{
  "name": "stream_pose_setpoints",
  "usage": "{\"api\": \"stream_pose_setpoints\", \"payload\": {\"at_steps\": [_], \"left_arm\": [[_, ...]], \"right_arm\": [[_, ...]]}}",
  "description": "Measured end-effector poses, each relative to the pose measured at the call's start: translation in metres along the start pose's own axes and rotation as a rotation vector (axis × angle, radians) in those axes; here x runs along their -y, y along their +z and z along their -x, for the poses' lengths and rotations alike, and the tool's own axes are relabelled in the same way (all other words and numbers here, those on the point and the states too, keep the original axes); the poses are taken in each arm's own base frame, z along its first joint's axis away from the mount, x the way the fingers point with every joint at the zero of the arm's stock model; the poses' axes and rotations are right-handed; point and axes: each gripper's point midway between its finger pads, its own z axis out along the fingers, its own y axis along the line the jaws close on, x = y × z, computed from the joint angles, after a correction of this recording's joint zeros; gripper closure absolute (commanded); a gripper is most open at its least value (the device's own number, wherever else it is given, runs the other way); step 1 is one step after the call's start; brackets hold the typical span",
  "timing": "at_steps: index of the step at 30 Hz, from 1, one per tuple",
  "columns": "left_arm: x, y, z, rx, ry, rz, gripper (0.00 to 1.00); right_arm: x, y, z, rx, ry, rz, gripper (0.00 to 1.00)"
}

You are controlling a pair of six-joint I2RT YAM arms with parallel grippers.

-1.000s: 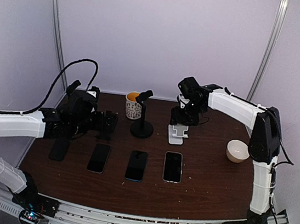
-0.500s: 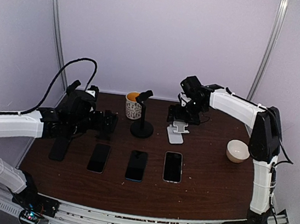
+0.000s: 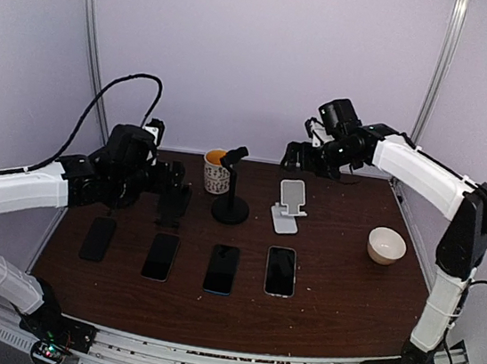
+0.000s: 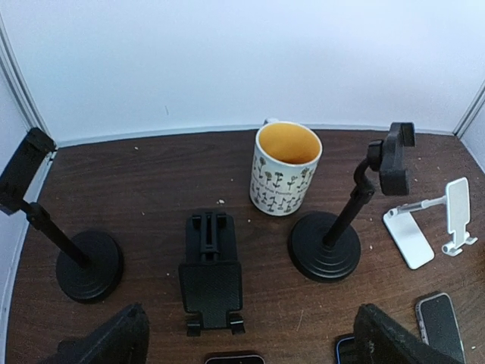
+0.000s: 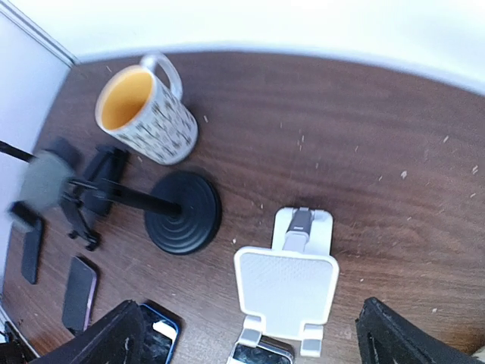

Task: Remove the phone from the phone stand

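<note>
Several dark phones lie flat in a row on the brown table (image 3: 338, 284): at the far left (image 3: 99, 237), left of middle (image 3: 160, 255), in the middle (image 3: 221, 269) and at the right (image 3: 280, 270). No phone sits on a stand. The white folding stand (image 3: 290, 204) is empty, as the right wrist view (image 5: 288, 292) also shows. A black folding stand (image 4: 212, 273) and two black pole stands (image 4: 333, 243) (image 4: 76, 258) are empty too. My left gripper (image 3: 160, 187) hovers open above the black folding stand. My right gripper (image 3: 302, 157) is open and raised behind the white stand.
A flowered mug (image 3: 216, 171) with a yellow inside stands at the back, next to the black pole stand (image 3: 231, 194). A white bowl (image 3: 387, 246) sits at the right. White walls close the back and sides.
My right gripper has lifted up and back from the white stand, which now shows in full. My left arm has risen and drawn back, and the far-left phone lies flat in the open.
</note>
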Motion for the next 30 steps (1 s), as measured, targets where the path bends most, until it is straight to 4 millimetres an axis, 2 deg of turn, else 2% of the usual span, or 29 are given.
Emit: {"api": "stream_pose_setpoints", "payload": {"at_steps": [4,7,12,16,20,23,30], "left_arm": [[-0.004,0.001,0.019,0.012,0.022,0.016,0.02],[-0.008,0.001,0.030,0.009,0.047,0.031,0.02],[-0.025,0.002,0.047,0.008,0.057,0.056,0.02],[-0.052,0.005,0.046,-0.018,0.039,0.083,0.02],[-0.070,0.005,0.035,-0.045,0.025,0.095,0.02],[-0.074,0.007,0.015,-0.081,0.029,0.083,0.02],[-0.074,0.015,-0.026,-0.155,0.037,0.057,0.02]], "right_arm": [[0.001,-0.051,0.024,0.146,-0.002,0.033,0.00],[0.011,-0.074,0.029,0.222,0.006,0.045,0.00],[0.033,-0.089,0.006,0.287,0.021,0.055,0.00],[0.045,-0.100,-0.020,0.327,0.019,0.061,0.00],[0.050,-0.112,-0.035,0.382,0.002,0.075,0.00],[0.055,-0.116,-0.047,0.419,-0.009,0.081,0.00],[0.065,-0.096,-0.074,0.416,-0.009,0.082,0.00]]}}
